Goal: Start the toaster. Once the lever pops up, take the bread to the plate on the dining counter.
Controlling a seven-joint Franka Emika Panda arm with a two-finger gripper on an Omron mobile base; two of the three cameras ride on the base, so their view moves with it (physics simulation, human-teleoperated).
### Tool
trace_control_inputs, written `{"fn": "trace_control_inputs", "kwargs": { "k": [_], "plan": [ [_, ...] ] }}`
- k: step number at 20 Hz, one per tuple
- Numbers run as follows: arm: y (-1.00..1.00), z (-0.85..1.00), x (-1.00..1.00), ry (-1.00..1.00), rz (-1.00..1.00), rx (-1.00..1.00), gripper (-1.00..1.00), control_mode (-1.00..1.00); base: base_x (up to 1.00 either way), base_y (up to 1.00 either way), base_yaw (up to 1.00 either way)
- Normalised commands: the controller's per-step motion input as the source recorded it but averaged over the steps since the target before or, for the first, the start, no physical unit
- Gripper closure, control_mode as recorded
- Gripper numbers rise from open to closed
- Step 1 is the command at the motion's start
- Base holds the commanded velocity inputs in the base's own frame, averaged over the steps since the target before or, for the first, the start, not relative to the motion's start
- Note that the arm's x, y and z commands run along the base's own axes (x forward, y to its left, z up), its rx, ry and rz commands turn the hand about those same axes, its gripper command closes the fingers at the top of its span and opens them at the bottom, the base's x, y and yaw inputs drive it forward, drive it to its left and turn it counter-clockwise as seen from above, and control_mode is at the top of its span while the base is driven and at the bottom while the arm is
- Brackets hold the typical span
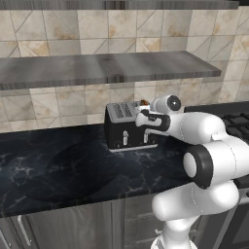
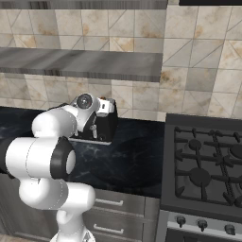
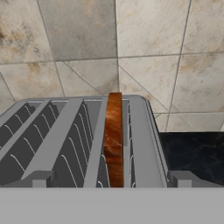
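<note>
Now we are at the black worktop (image 1: 58,170), which lies far below our gripper (image 3: 111,186) and spreads out to both sides of it. Behind everything is the tiled wall (image 3: 131,48), straight ahead of the gripper.

Next in size is the toaster (image 1: 127,127). It sits right under the gripper and a bit in front of it, so we look down on its grey metal top and its slots. Its two small silvery levers are on the front face, below the gripper and on the near side of it, as the left base view shows.

The smallest thing is the bread (image 3: 114,140). It stands on edge in a slot on the right side of the toaster, just ahead of the gripper and almost in line with the middle between the two tips. Its brown crust pokes up above the metal top.

The two dark tips sit far apart at the bottom of the hand view, so the gripper looks open and it holds nothing.

We think we are at the first step, starting the toaster. We cannot tell for sure if a lever is up or down, it is too small. Next we should move the gripper down to the front and push the lever on the bread's side down.
</note>
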Motion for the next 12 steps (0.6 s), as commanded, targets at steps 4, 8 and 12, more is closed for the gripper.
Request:
{"fn": "trace_control_inputs", "kwargs": {
  "k": [4,8,12],
  "plan": [
    [0.00,0.00,0.00,0.00,0.00,0.00,-1.00,-1.00,0.00,0.00,0.00],
    [0.00,0.00,0.00,0.00,0.00,0.00,-1.00,-1.00,0.00,0.00,0.00],
    [0.00,0.00,0.00,0.00,0.00,0.00,-1.00,-1.00,0.00,0.00,0.00]
  ]
}}
